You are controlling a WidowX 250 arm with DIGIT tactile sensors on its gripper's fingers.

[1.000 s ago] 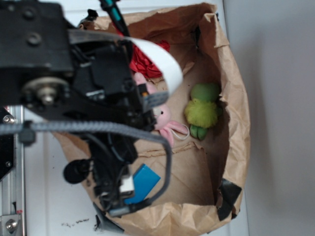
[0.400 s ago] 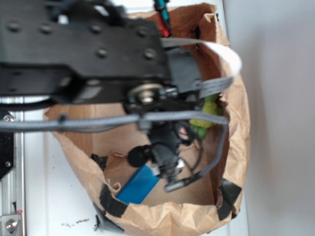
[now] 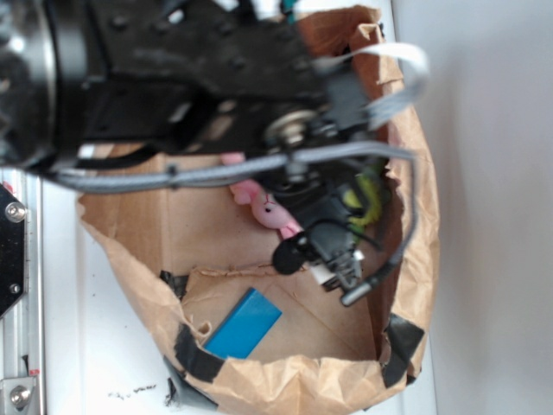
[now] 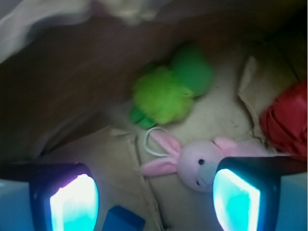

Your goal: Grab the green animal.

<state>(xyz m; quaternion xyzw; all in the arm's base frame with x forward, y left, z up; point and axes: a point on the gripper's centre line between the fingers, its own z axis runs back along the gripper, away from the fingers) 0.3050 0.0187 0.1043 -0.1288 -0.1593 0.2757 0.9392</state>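
From the exterior view, our arm reaches down into the brown paper bag [image 3: 406,173], and the body of the arm hides most of what lies inside. We can make out only a sliver of the green animal [image 3: 365,197] at the bag's right wall, with the pink plush bunny [image 3: 263,206] just beside it toward the middle and a flat blue block [image 3: 244,324] lying nearer the bag's lower edge. The gripper itself is hidden here.

In the wrist view, our gripper [image 4: 154,195] has its jaws spread wide and holds nothing. The green animal [image 4: 166,94] lies ahead of the jaws on the bag floor: a fuzzy yellow-green round body, a smooth darker green head, small feet. It looks light, soft and squashy, so we judge the round body the best hold. The bunny [image 4: 199,166] lies between it and the fingers, with its white loop [image 4: 153,142] near the green feet. A red ruffled ball [image 4: 286,122] sits at the right.
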